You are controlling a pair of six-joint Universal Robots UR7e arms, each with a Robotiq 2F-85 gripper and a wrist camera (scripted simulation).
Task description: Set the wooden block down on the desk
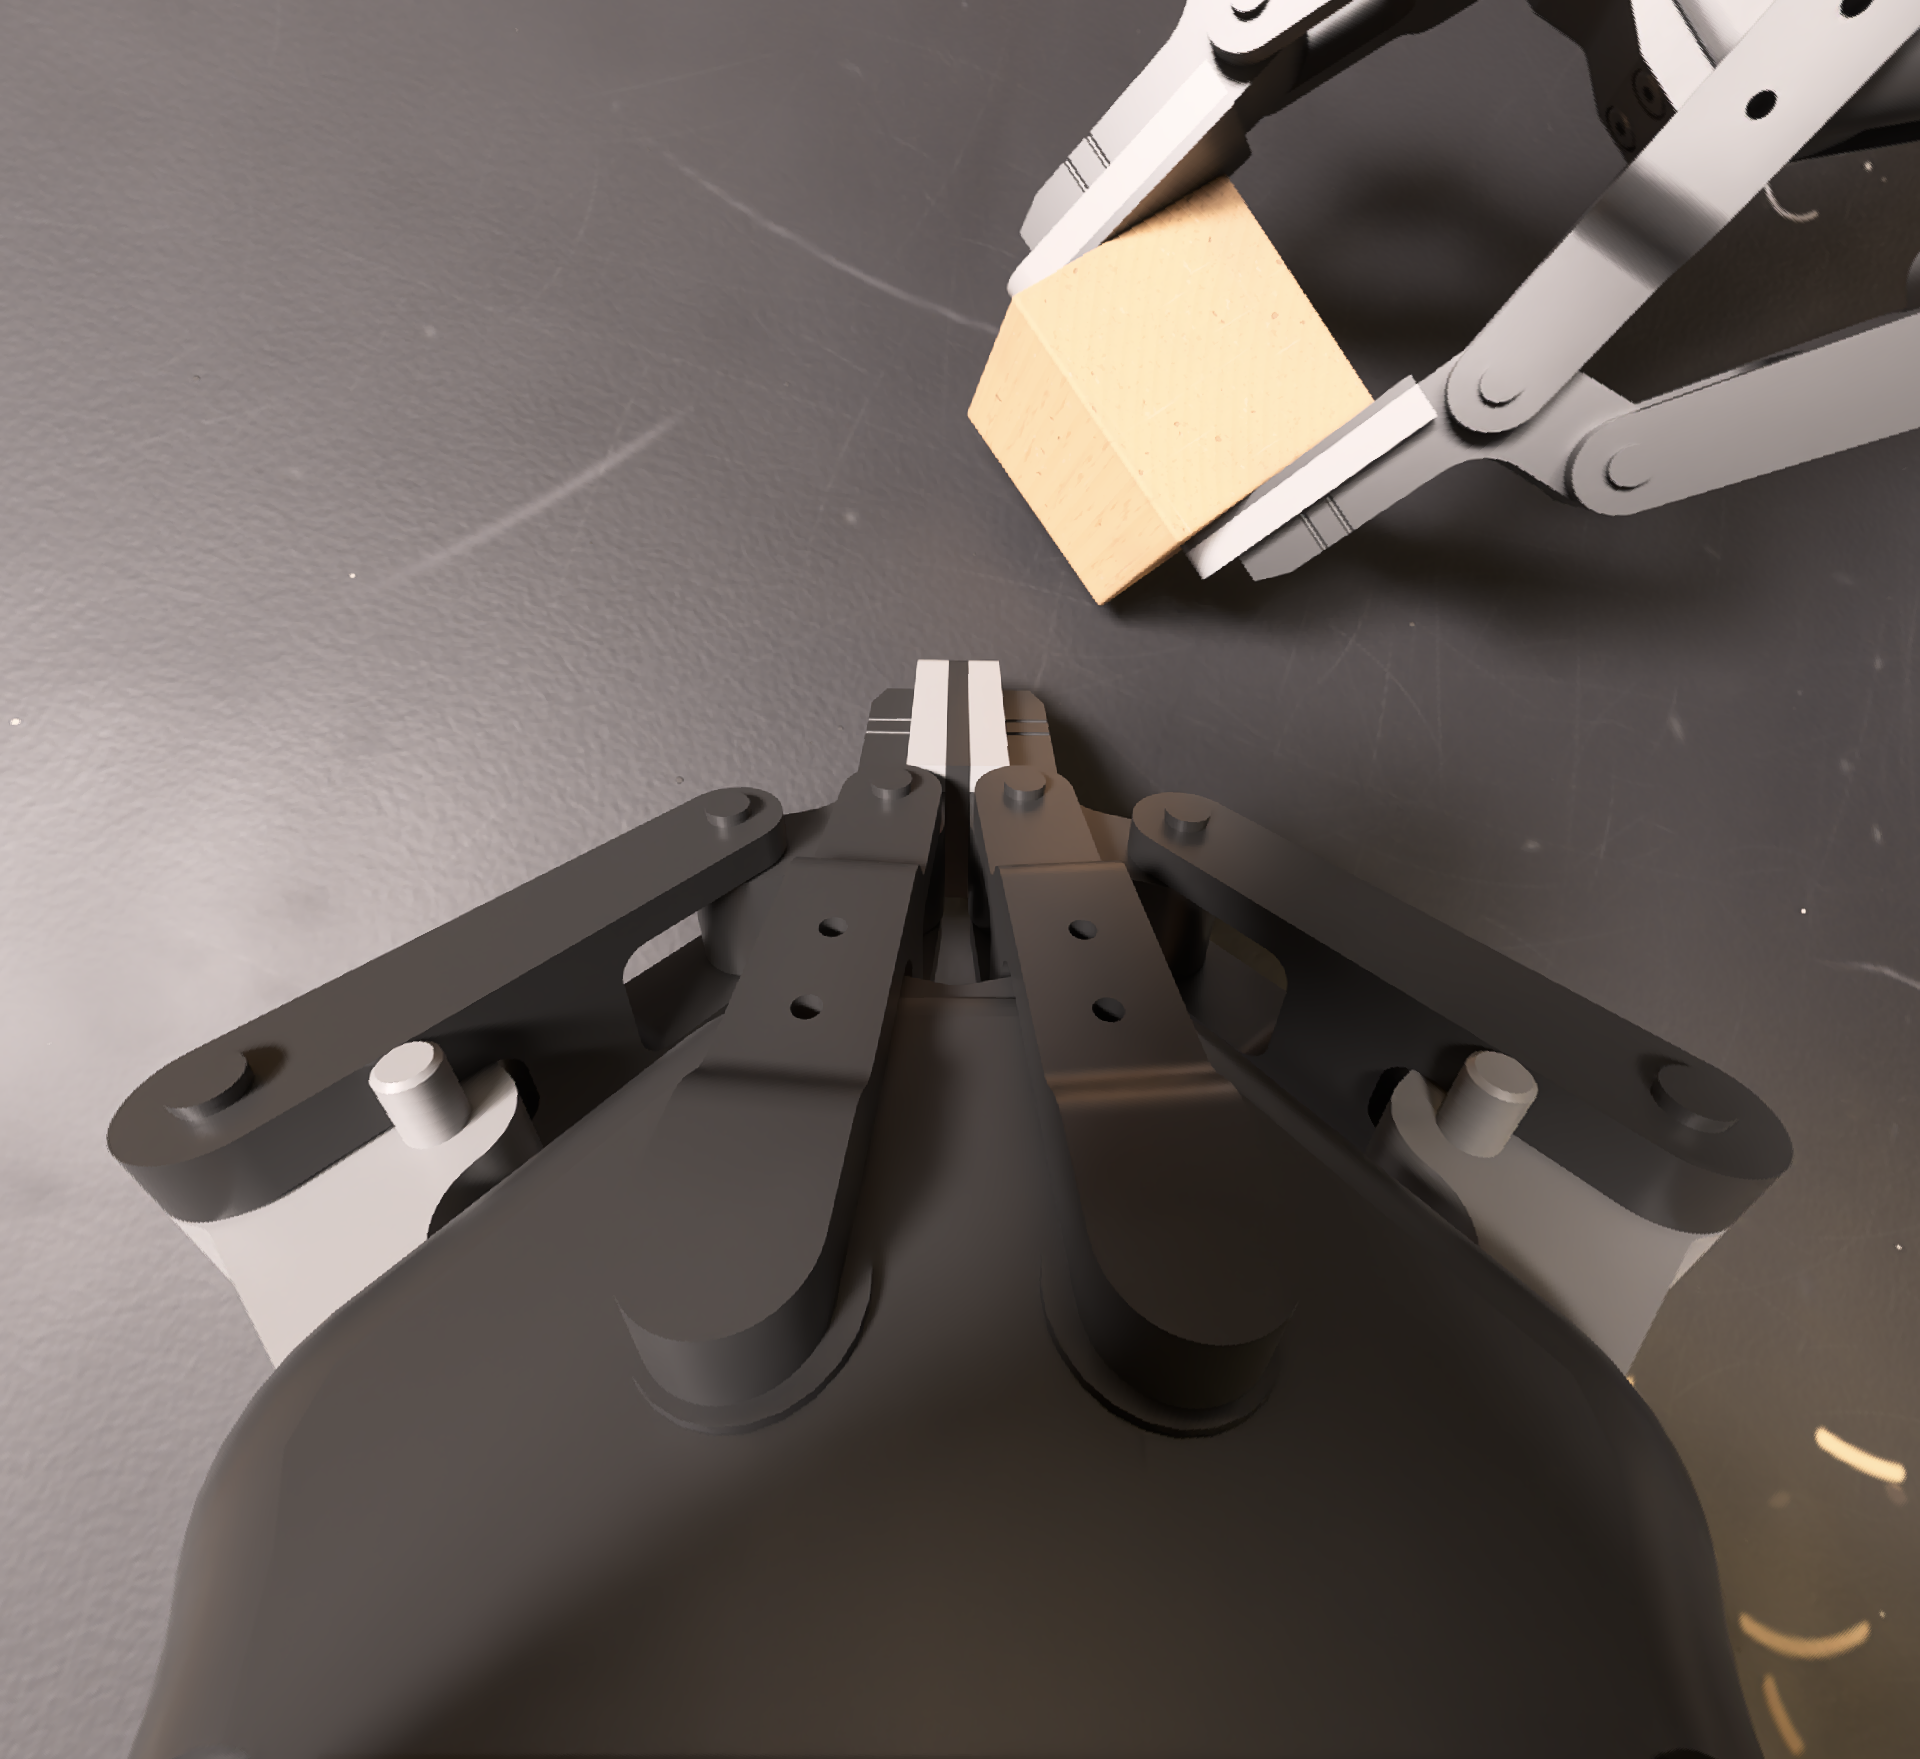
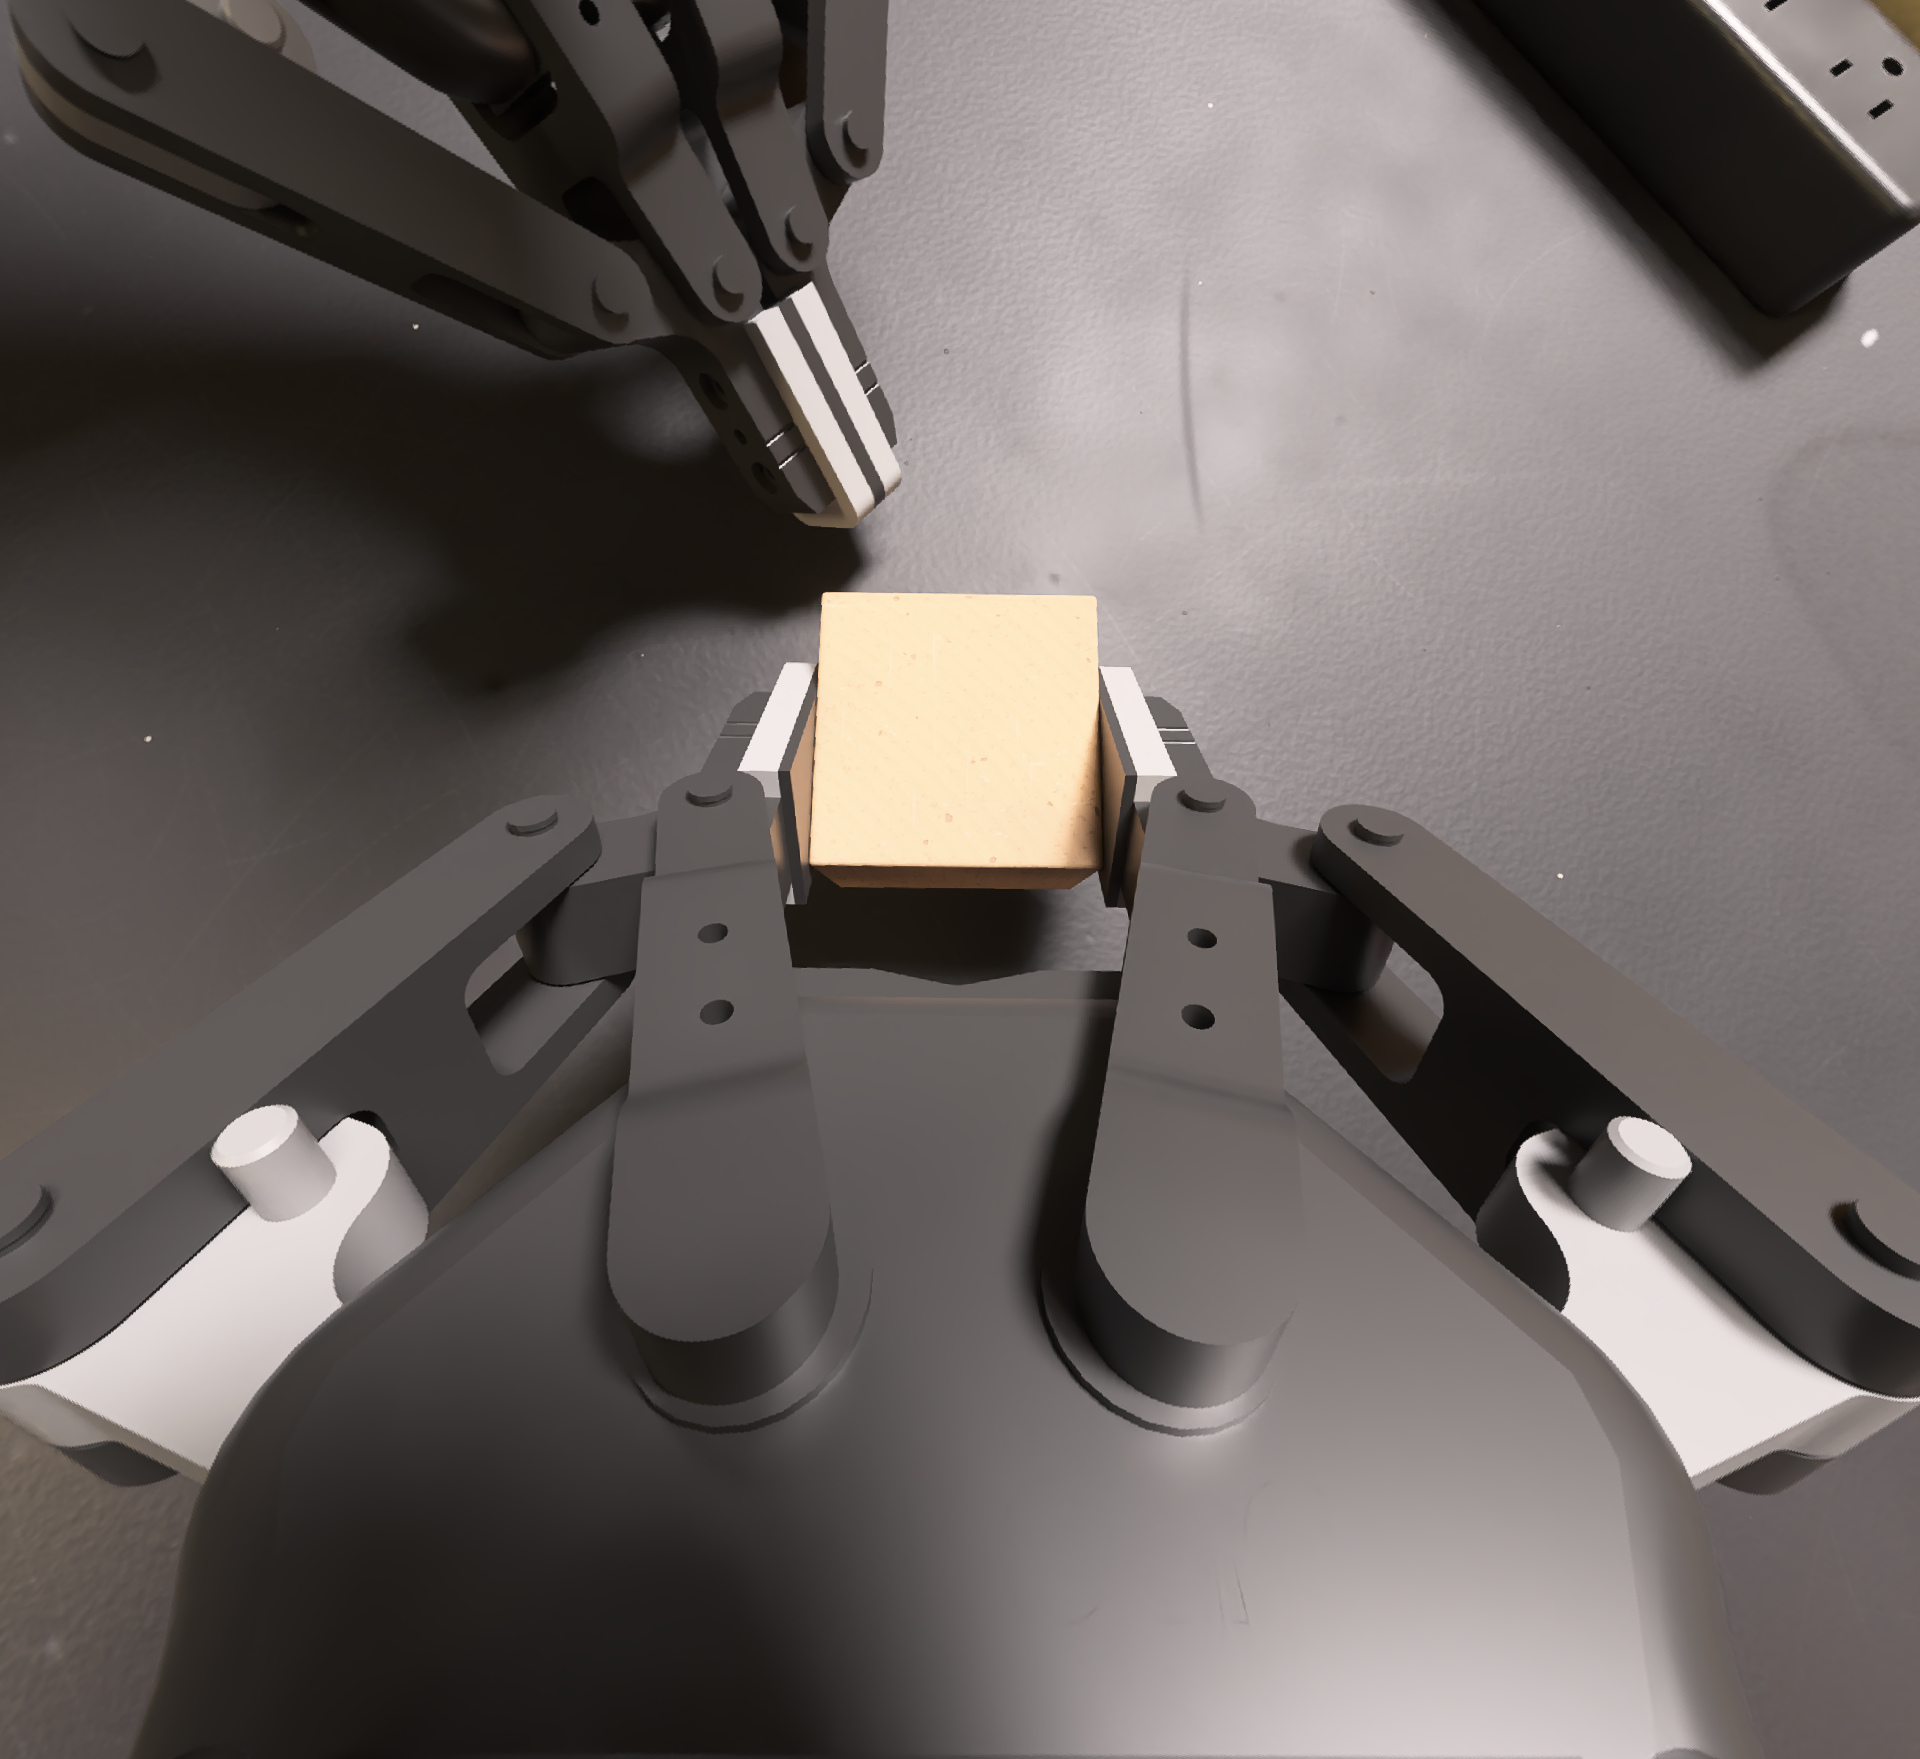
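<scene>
Step in hand, as I judge it: lowering the wooden block (image 2: pixel 956 743) onto the desk (image 2: pixel 1351 566). To do it well, descend straight down, keep the block's underside parallel to the surface, and release only once that face sits flat. Opening early would let it drop and tip onto an edge. Retreat vertically afterwards so the pads do not drag it.

Right gripper (image 2: pixel 956 764): fingers about half spread, pinching the block on two opposite side faces, one pad at 9 o'clock and one at 3 o'clock of the block in the right wrist view. The block fills the gap and juts past the fingertips. Whether its bottom touches the desk I cannot tell. The left wrist view shows a shadow just beside it, suggesting it is close to the surface.

Left gripper (image 1: pixel 957 712): fingers pressed together, holding nothing, tips near the block but apart from it. In its own view the block (image 1: pixel 1174 390) lies at about 1 o'clock.

A dark power strip (image 2: pixel 1683 47) lies at 1 o'clock in the right wrist view, well apart.
</scene>
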